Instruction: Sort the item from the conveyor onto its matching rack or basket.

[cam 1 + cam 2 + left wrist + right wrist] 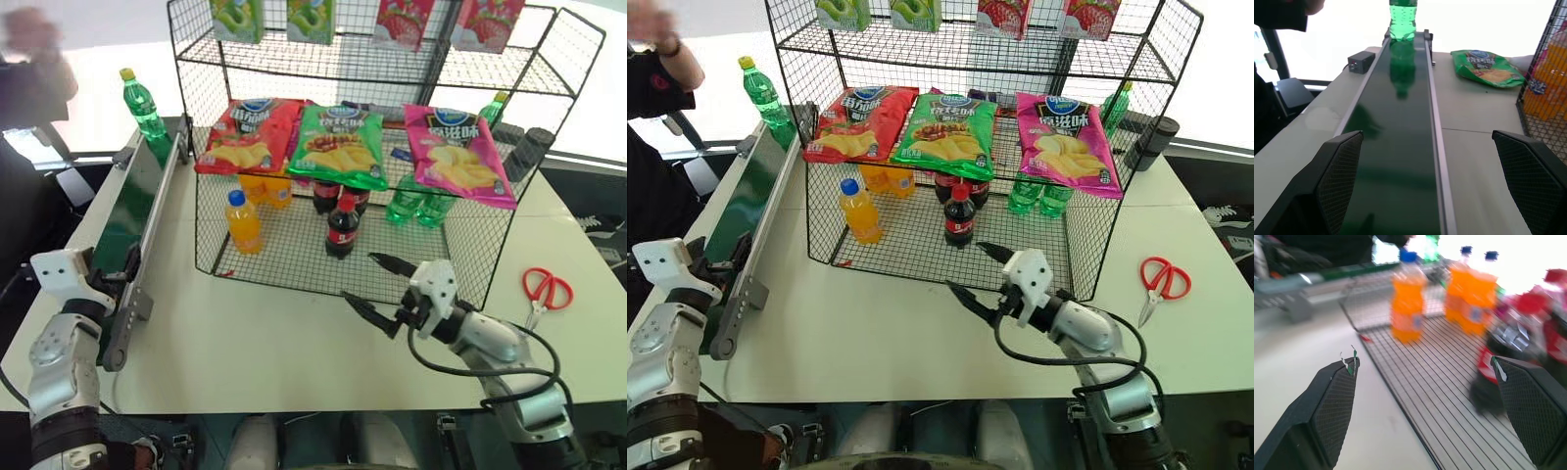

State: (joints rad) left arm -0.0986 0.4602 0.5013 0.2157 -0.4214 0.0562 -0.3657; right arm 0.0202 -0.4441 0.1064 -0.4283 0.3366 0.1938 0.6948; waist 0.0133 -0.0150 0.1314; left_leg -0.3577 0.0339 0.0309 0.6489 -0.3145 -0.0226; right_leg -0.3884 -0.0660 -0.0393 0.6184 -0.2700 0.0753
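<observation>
At the far end of the conveyor (137,211) the green soda bottle (143,103) stands upright on the dark belt, yellow cap on top, well away from both grippers. Just beside the belt's right side stands the black wire rack (392,147). Its lowest tier is a wide basket holding orange-drink bottles (243,221), cola bottles (341,227) and more green bottles (419,206) toward the right; chip bags (341,145) lie on the tier above, and packets hang along the top.

The left gripper (1435,181) sits at the near end of the conveyor, looking along the belt toward the bottle; its two black fingers (1339,171) are spread wide, one over the belt, the other over the table (245,343), and they hold nothing. The right gripper (377,289) hovers just in front of the basket's front edge, jaws also wide apart, empty, touching nothing.

Red-handled scissors (544,291) lie on the table near the right edge. A person's arm (656,44) shows at the far left.
</observation>
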